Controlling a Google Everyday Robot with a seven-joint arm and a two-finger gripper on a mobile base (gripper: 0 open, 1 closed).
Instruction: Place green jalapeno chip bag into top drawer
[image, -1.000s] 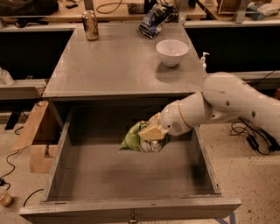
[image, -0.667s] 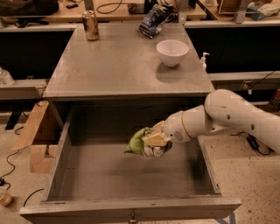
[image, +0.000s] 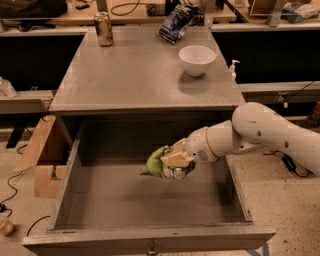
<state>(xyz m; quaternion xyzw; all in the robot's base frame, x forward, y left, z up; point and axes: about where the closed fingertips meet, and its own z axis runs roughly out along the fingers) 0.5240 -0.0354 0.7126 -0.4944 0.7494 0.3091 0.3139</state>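
Lab or workshop: wooden benches (image: 55, 19) behind grey table (image: 135, 75), loose cables (image: 9, 187) on speckled floor (image: 285, 210), open cardboard box. Gripper (image: 174, 169) over open top drawer (image: 125, 200), holding green jalapeno chip bag (image: 153, 163).

Warm overhead light covers the table (image: 135, 75), the bowl (image: 197, 59) casts a soft shadow, and the gripper (image: 172, 167) holding the green bag (image: 153, 164) hangs over the dimmer drawer (image: 110, 202).

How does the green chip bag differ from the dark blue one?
The green jalapeno chip bag is bright green; the dark blue chip bag is blue and white. The green one is held in the gripper over the open top drawer; the blue one lies at the far edge of the tabletop. Both look crumpled.
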